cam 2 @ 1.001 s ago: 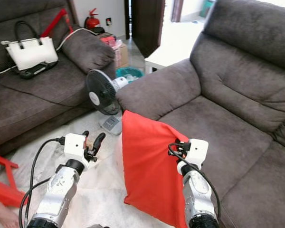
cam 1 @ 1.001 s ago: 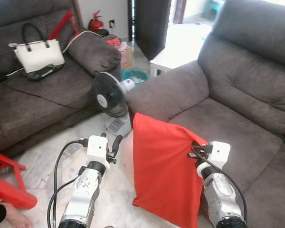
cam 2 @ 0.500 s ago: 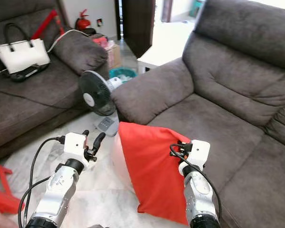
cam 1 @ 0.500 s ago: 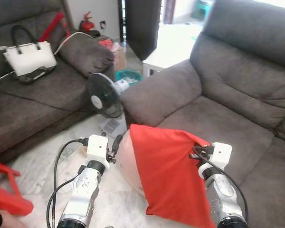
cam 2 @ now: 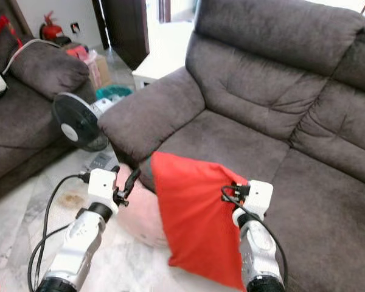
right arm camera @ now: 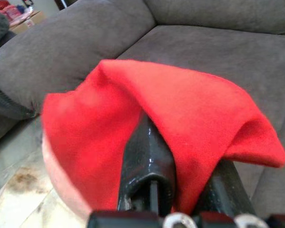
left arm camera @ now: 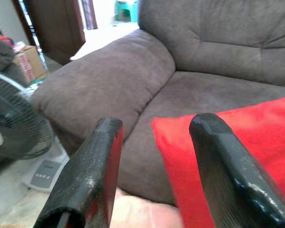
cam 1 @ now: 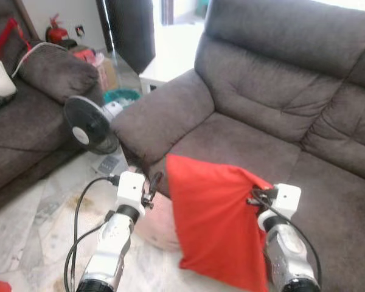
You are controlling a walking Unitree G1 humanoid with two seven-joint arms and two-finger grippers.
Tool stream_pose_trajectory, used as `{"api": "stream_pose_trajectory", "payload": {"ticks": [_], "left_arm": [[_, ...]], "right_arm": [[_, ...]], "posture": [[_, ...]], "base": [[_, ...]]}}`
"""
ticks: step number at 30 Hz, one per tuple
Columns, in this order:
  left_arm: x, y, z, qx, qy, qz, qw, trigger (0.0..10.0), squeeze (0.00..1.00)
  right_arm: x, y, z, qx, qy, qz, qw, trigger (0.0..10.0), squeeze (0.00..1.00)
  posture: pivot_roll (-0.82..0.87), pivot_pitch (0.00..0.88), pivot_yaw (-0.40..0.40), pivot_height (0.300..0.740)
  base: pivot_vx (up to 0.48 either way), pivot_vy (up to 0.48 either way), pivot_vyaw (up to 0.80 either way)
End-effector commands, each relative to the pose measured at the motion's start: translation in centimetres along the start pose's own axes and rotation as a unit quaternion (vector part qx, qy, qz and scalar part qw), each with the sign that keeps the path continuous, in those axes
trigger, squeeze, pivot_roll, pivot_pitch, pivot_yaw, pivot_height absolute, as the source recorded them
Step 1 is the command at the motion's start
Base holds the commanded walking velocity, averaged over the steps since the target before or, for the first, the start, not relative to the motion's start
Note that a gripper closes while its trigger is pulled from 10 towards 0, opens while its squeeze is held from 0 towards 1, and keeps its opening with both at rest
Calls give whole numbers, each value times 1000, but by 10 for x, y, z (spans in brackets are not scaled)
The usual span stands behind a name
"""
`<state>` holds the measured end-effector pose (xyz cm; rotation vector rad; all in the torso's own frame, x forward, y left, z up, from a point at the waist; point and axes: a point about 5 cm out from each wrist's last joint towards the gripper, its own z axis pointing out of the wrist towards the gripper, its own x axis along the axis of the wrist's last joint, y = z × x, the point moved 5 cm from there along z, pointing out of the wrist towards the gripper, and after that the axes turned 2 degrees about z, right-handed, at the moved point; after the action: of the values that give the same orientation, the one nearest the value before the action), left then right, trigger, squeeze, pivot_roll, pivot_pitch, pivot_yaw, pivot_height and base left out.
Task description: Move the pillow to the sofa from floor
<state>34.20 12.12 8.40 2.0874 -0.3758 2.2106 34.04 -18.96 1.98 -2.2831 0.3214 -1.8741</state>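
Note:
A red pillow [cam 1: 216, 219] hangs in front of me, lifted off the floor at the front edge of the grey sofa [cam 1: 274, 121]. My right gripper [cam 1: 260, 193] is shut on the pillow's upper right corner; in the right wrist view the red fabric [right arm camera: 180, 109] wraps over the black fingers [right arm camera: 147, 156]. My left gripper [cam 1: 152, 182] stands open just left of the pillow, not touching it. In the left wrist view its two fingers [left arm camera: 92, 166] frame the pillow's corner [left arm camera: 190, 142] and the sofa's armrest [left arm camera: 109, 80].
A pink cushion [cam 1: 155, 219] lies on the marble floor [cam 1: 36, 207] under the pillow. A black fan [cam 1: 88, 125] stands by the armrest. A second grey sofa [cam 1: 24, 115] is at the left. A white table [cam 1: 164, 61] and a cardboard box [cam 1: 103, 67] sit behind.
The camera has swung right and closer to the sofa. The pillow stays held in my right gripper and now hangs nearer the seat; a pink cushion shows beneath it.

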Motion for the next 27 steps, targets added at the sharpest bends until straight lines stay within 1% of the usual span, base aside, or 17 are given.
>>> {"api": "stream_pose_trajectory", "payload": {"ticks": [1, 9, 13, 18, 19, 20, 24, 27], "left_arm": [[-3, -3, -2, 5, -4, -3, 1000, 10000, 0], [-2, -1, -2, 2, -2, -1, 1000, 10000, 0], [-2, 0, -3, 1, -2, 0, 1000, 10000, 0], [-2, 2, -1, -1, 0, -3, 1000, 10000, 0], [-1, 2, -1, -2, 0, 4, 1000, 10000, 0], [-1, 2, -1, -2, 0, 9, 1000, 10000, 0], [-2, 3, -1, -2, 0, -2, 1000, 10000, 0], [-2, 2, -1, -2, 0, 2, 1000, 10000, 0]], "right_arm": [[32, -4, 7, 9, 61, -9, 998, 10000, 0], [30, -2, 6, 1, 58, -11, 998, 10000, 0], [31, -1, 7, -1, 58, -12, 998, 10000, 0], [32, 0, 7, -3, 59, -14, 998, 10000, 0], [32, 0, 7, -3, 59, -14, 998, 10000, 0], [32, 1, 7, -4, 59, -14, 998, 10000, 0], [32, 1, 7, -5, 59, -15, 998, 10000, 0], [32, 1, 7, -5, 58, -15, 998, 10000, 0]], "posture": [[80, 46, -44, 740], [82, 43, -45, 740], [80, 36, -45, 740], [81, 30, -45, 740], [80, 26, -46, 740], [80, 26, -46, 740], [82, 22, -46, 740], [82, 22, -46, 740]], "base": [[0, 0, -800], [0, 0, -800], [0, -320, -800], [0, 0, -800], [0, 0, -800], [0, -480, -800], [0, -388, -800], [0, 0, -800]]}}
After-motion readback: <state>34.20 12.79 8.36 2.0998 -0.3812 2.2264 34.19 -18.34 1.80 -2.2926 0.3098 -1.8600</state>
